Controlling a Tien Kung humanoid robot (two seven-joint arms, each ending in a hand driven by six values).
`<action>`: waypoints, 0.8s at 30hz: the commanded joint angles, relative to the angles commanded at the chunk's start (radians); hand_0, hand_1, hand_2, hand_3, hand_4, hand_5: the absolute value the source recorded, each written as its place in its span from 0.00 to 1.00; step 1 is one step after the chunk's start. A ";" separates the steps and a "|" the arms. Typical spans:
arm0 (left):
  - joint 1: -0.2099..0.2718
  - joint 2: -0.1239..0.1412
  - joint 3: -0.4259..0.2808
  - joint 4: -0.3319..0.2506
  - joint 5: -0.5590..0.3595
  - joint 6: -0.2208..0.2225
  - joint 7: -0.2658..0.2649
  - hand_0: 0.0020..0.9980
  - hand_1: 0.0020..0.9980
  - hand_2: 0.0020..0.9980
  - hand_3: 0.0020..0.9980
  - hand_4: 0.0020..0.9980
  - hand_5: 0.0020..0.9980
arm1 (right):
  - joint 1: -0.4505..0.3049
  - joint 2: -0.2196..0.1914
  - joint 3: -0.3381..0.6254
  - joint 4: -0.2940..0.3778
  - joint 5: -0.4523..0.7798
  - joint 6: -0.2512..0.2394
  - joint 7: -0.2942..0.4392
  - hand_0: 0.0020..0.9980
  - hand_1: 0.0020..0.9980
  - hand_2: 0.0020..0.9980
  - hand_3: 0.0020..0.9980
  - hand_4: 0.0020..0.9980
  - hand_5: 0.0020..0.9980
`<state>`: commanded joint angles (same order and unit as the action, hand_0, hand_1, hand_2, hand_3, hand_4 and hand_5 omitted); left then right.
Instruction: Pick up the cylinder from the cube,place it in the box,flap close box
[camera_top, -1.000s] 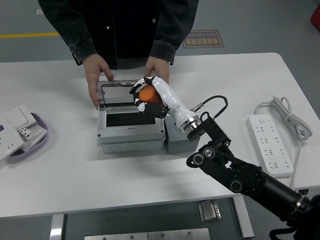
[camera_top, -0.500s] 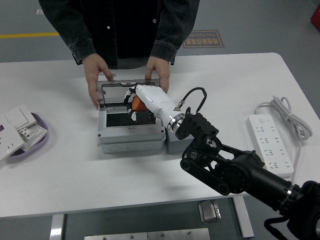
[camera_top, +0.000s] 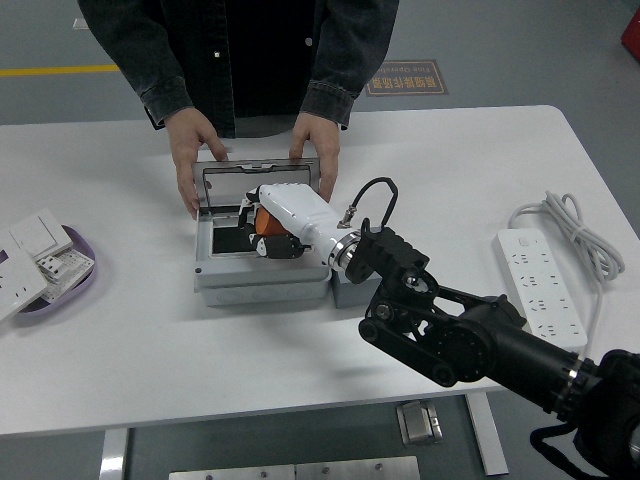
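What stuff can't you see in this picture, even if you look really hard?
- Head view: whether the orange cylinder touches the bottom of the box; the right hand covers it.
- Head view: the cube; the robot's wrist hides most of it.
- Head view: the print on the switches in the purple tray; too small.
- Head view: the person's face; cut off by the top edge.

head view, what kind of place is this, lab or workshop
Probably a robot test lab or workshop floor: a white table on grey flooring with a yellow line, a floor sign, and electrical parts like a power strip.
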<state>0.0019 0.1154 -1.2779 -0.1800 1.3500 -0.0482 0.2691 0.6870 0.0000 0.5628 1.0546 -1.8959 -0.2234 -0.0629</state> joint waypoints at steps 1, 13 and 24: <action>0.000 0.000 0.000 0.000 0.000 0.000 0.000 0.60 0.58 0.56 0.60 0.67 0.27 | 0.000 0.000 0.004 -0.003 -0.016 0.010 -0.004 0.63 0.54 0.52 0.50 0.32 0.00; 0.000 0.000 -0.002 0.000 0.006 0.000 0.001 0.60 0.58 0.56 0.60 0.67 0.27 | 0.006 0.000 0.010 -0.021 -0.108 0.043 -0.029 0.76 0.68 0.65 0.66 0.37 0.10; -0.001 0.000 -0.001 0.000 0.007 -0.001 0.001 0.60 0.58 0.56 0.60 0.67 0.27 | 0.006 0.000 0.003 -0.019 -0.066 0.039 0.014 0.84 0.72 0.71 0.71 0.55 0.10</action>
<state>0.0011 0.1151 -1.2791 -0.1800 1.3571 -0.0496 0.2699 0.6934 0.0000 0.5654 1.0355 -1.9621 -0.1845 -0.0492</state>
